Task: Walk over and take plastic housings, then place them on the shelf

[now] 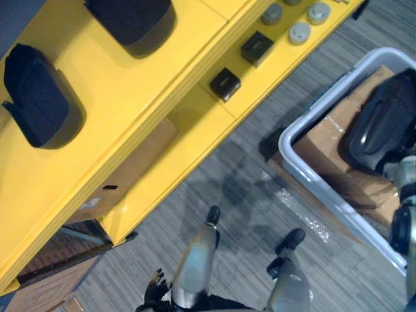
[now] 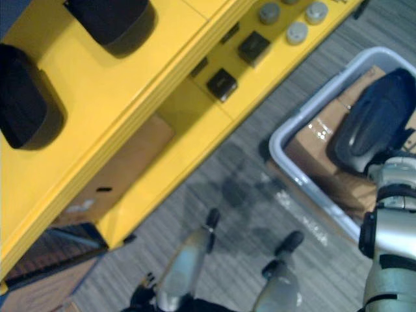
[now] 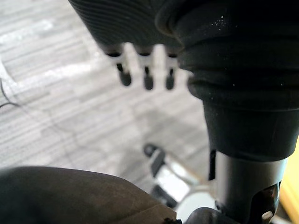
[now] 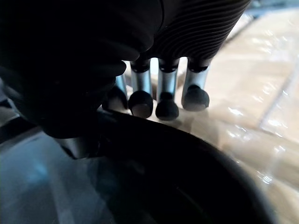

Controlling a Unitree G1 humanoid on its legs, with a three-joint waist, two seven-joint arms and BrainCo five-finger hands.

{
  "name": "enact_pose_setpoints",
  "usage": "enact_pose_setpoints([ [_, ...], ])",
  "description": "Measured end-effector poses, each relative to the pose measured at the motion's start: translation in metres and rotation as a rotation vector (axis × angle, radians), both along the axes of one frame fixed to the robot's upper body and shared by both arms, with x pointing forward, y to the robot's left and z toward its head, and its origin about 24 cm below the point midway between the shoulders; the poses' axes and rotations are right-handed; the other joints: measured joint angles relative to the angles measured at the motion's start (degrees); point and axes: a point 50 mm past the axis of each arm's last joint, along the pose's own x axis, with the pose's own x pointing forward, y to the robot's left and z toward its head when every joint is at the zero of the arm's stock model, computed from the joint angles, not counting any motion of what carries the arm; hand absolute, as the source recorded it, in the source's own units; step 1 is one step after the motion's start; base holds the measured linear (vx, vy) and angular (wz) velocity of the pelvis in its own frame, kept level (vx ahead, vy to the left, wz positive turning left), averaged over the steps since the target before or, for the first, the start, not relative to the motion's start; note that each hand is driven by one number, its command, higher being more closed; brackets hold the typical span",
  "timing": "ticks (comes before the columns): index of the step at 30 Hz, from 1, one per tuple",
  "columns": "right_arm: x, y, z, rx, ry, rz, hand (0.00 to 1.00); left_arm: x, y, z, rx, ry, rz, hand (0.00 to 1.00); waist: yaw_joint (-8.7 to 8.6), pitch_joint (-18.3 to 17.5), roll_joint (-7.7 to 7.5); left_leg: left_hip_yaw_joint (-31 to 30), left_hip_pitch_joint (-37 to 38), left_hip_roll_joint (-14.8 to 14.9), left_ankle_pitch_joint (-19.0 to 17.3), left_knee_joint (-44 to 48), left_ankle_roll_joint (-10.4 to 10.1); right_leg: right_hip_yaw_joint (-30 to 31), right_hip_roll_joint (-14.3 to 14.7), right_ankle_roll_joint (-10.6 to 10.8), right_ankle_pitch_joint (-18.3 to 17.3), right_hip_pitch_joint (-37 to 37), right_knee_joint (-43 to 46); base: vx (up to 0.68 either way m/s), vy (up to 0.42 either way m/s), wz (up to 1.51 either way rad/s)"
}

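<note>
A black plastic housing (image 2: 370, 120) lies on cardboard inside a grey bin (image 2: 286, 133) at the right. My right hand (image 2: 393, 172) is at the housing's near end. In the right wrist view its fingers (image 4: 161, 88) are curled at the dark rim of the housing (image 4: 163, 186), touching or nearly touching it. Two more black housings (image 1: 133, 23) (image 1: 39, 97) rest on the top of the yellow shelf (image 1: 130, 97). My left hand (image 1: 156, 289) hangs low by my side, with its fingers (image 3: 145, 74) relaxed over the carpet and nothing in them.
Two small black boxes (image 1: 225, 84) (image 1: 257, 48) and several grey round caps (image 1: 299, 32) sit on the shelf's lower level. A cardboard box (image 1: 130, 172) is stored under the shelf. Grey carpet (image 1: 247, 188) separates the shelf from the bin.
</note>
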Motion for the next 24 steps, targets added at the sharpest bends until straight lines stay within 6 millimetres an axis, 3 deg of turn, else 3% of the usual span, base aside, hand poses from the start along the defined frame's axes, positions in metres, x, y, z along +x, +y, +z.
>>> enact_pose_setpoints([
  [4, 0.007, 0.005, 0.013, -0.185, -0.035, 0.057, 1.0, 0.011, 0.004, 0.009, 0.033, -0.081, 0.008, 0.0, -0.39, 0.3, -0.44, 0.5, 0.0, 0.4, -0.6, 1.1, 0.0, 0.7, 0.4, 0.0, 0.0, 0.0, 0.0, -0.04, 0.039, -0.11],
  [8, 0.018, 0.029, 0.019, -0.384, -0.142, 0.185, 1.0, 0.023, 0.018, 0.021, 0.145, -0.149, 0.007, 0.0, -1.51, 0.9, -3.36, 2.3, 1.8, 1.9, -0.8, 0.1, -0.1, 2.5, 1.5, -0.4, 0.5, 0.2, -0.7, -0.01, 0.01, -0.26],
  [9, 0.022, 0.044, 0.009, -0.434, -0.153, 0.242, 1.0, 0.024, 0.026, 0.025, 0.21, -0.157, 0.013, 0.0, -1.84, 0.8, -5.24, 3.5, 3.5, 2.4, -0.7, -1.3, -0.3, 3.7, 1.8, -0.5, 0.5, 0.4, -0.9, 0.04, -0.012, -0.4],
  [12, 0.021, 0.06, -0.007, -0.478, -0.161, 0.305, 1.0, 0.024, 0.036, 0.03, 0.288, -0.166, -0.006, 0.0, -3.13, 0.6, -6.99, 4.4, 5.8, 2.8, -0.5, -2.9, -0.5, 4.2, 2.1, -0.5, 0.4, 1.6, -1.3, 0.06, -0.006, -0.21],
  [17, 0.0, 0.102, -0.066, -0.479, -0.132, 0.429, 1.0, 0.012, 0.054, 0.036, 0.427, -0.132, -0.088, 0.0, -5.17, -2.7, -11.12, 7.6, 11.0, 3.3, -0.4, -6.8, -0.7, 6.4, 2.5, -0.6, 0.4, 3.7, -2.9, 0.06, 0.019, -0.26],
  [20, -0.016, 0.12, -0.096, -0.46, -0.082, 0.488, 1.0, 0.004, 0.063, 0.035, 0.484, -0.071, -0.166, 0.0, -5.73, -7.0, -12.54, 9.0, 13.2, 3.6, -0.2, -8.8, -1.0, 7.3, 2.9, -0.5, 0.4, 4.4, -4.0, 0.06, 0.01, -0.22],
  [22, -0.022, 0.123, -0.108, -0.451, -0.049, 0.505, 1.0, 0.001, 0.067, 0.036, 0.494, -0.053, -0.182, 0.0, -5.74, -8.8, -12.49, 9.6, 14.7, 3.8, -0.2, -9.5, -1.1, 7.7, 3.1, -0.5, 0.5, 5.5, -4.6, 0.04, 0.0, -0.11],
  [24, -0.032, 0.125, -0.122, -0.455, 0.004, 0.523, 1.0, 0.035, 0.064, 0.063, 0.425, -0.239, -0.086, 0.0, -5.72, -11.9, -12.18, 9.5, 15.6, 3.8, 0.3, -10.7, -1.4, 7.5, 3.3, -0.5, 0.7, 6.4, -5.3, 0.01, -0.012, 0.03],
])
